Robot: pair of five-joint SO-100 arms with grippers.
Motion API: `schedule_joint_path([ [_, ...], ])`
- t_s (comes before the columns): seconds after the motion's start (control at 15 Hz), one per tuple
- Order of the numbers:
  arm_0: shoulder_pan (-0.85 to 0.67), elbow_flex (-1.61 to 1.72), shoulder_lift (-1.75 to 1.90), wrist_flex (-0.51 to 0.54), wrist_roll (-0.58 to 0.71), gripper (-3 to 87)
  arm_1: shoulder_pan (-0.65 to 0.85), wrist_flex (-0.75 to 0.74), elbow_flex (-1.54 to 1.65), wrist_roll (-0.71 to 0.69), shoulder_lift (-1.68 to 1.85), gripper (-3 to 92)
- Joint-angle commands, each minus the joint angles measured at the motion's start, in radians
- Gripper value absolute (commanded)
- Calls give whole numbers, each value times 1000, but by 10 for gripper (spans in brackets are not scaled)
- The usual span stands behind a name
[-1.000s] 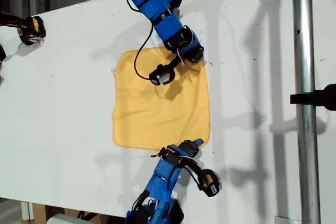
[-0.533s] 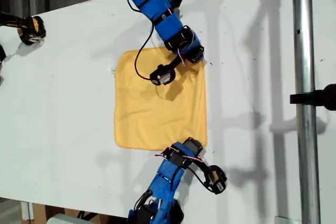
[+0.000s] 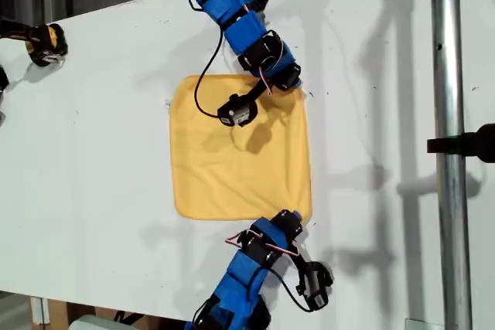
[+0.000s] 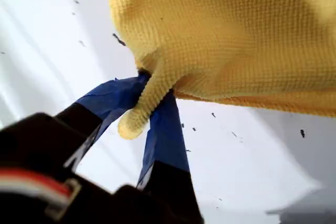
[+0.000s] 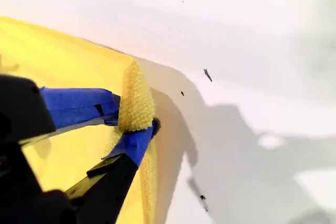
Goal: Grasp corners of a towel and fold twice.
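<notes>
Two corners of the towel (image 3: 232, 160) are to be carried over for the first fold. Its edge at the exterior view's left lies free and flat on the desk (image 3: 93, 152); the held corners are on the edge at that view's right. The first tool (image 4: 149, 93) is closed on one bunched corner (image 4: 134, 121), and the second tool (image 5: 134, 111) is clamped on the other corner (image 5: 135, 98). Both should be lifted together, kept level and taut, and laid squarely onto the free edge.
</notes>
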Motion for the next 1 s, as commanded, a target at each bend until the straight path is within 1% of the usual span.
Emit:
schedule_joint_path([
  [0.0,34,-91,130,60,44,-10,-28,110,-215,-43,63,-1],
  [0.2,21,-84,155,77,69,-10,-23,123,-295,-92,84,-1],
  [0.33,-34,-40,219,95,64,-10,46,163,-295,-103,130,-1],
  [0.4,-81,-3,255,101,69,-10,103,202,-293,-112,143,-1],
  [0.53,-206,86,311,95,126,-10,255,245,-255,-147,166,-1],
  [0.93,-637,146,327,91,377,-10,756,224,-221,-453,195,-1],
])
